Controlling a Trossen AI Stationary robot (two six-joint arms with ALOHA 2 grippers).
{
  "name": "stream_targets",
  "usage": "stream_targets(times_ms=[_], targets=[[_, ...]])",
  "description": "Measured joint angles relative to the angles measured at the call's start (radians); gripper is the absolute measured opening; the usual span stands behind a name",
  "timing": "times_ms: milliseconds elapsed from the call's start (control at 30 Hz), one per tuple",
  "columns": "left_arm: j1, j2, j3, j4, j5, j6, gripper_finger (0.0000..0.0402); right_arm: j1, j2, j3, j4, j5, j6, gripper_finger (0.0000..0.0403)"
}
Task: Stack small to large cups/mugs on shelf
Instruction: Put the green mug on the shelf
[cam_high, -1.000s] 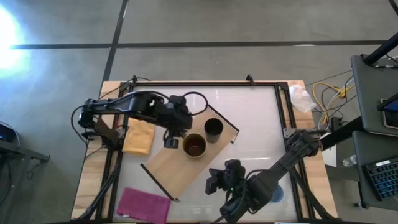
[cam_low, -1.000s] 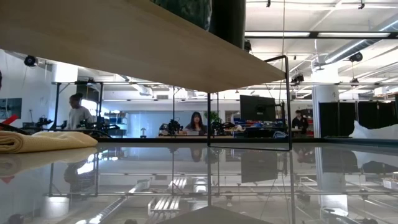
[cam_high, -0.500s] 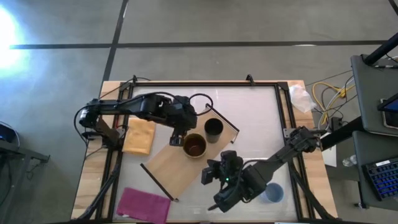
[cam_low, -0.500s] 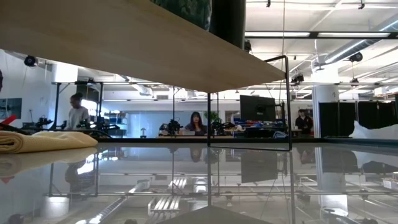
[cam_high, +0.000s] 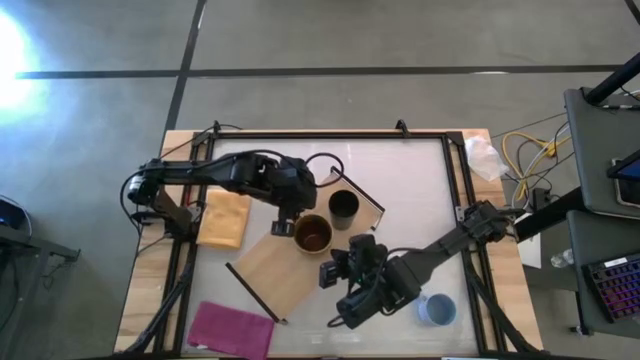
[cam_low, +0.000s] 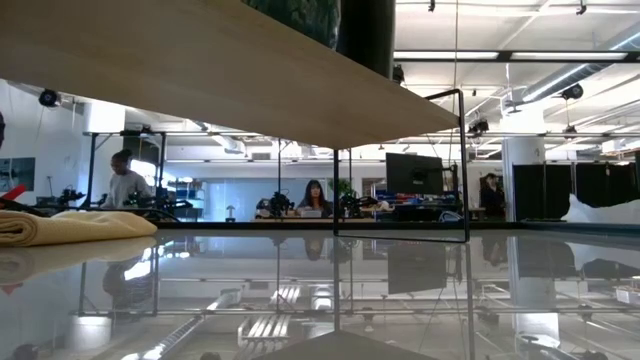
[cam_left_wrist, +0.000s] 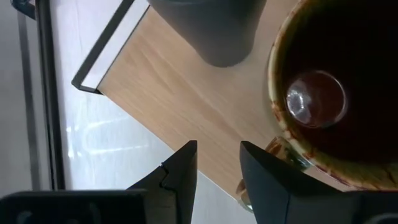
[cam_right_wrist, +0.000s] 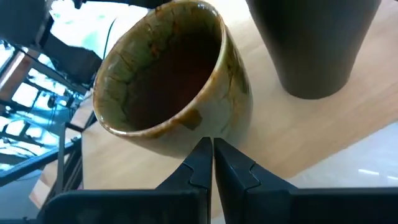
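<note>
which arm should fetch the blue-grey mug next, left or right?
Right, probably. The light blue-grey mug sits off the long light-wood shelf, beside the right arm. The right gripper is empty, fingers shut; the left gripper hovers across the shelf by the mustard-brown mug.

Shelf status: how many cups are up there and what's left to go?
Done: the black cup and the mustard mug stand side by side on the shelf. In hand: nothing is gripped; the left gripper is open beside the mustard mug, and the right gripper, shut and empty, points at it. Left: the blue-grey mug sits on the table, off the shelf, and nothing is nested.
</note>
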Motion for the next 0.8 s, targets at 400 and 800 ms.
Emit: stream_targets(times_ms=[400,800], targets=[[0.000,-0.001,0.000,-0.038,0.037,-0.026,0.0107,-0.010,0.000,0.000,0.006,-0.012,-0.025,0.0008],[0.006,-0.011,0.000,0.014,-0.011,0.009,0.0107,-0.003,-0.011,0.000,-0.007,0.000,-0.032,0.0008]])
